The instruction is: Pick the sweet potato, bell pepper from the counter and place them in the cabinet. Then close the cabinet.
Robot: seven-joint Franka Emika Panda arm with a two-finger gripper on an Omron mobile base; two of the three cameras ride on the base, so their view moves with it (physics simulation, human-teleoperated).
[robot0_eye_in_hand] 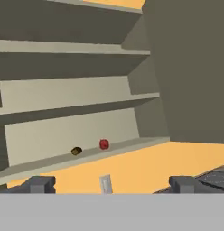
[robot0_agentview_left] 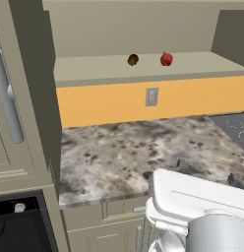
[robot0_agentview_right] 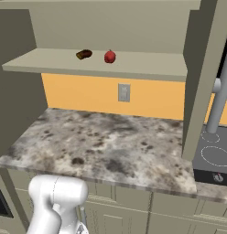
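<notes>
Sweet potato [robot0_agentview_left: 133, 60]: small dark brown oblong lump, set on the bottom shelf [robot0_agentview_left: 193, 66] of the open cabinet [robot0_agentview_left: 124, 29], towards the middle of the shelf. Seen also in the right base view [robot0_agentview_right: 83, 54] and in the hand view [robot0_eye_in_hand: 76, 151].

Bell pepper [robot0_agentview_left: 166, 59]: small round bright red item, placed on the same shelf, just beside the sweet potato and apart from it, on the side towards the stovetop. Seen also at [robot0_agentview_right: 110, 56] and [robot0_eye_in_hand: 104, 144].

Cabinet: grey-beige, doors swung open; one door with a silver bar handle [robot0_agentview_left: 8, 106] is seen at the left of the left base view, another door [robot0_agentview_right: 204, 77] at the right of the right base view. Upper shelves are shown in the hand view.

Backsplash [robot0_agentview_left: 193, 96]: orange wall band below the shelf, fitted with a pale outlet plate [robot0_agentview_left: 151, 97].

Tabletop [robot0_agentview_left: 124, 152]: mottled grey, white and brown stone, bare on its visible surface.

Stovetop [robot0_agentview_right: 215, 155]: dark, with ring markings, adjoining the tabletop.

Hand [robot0_eye_in_hand: 111, 185]: fingers spread wide apart, nothing gripped; pointed towards the cabinet shelves, well away from both items.
</notes>
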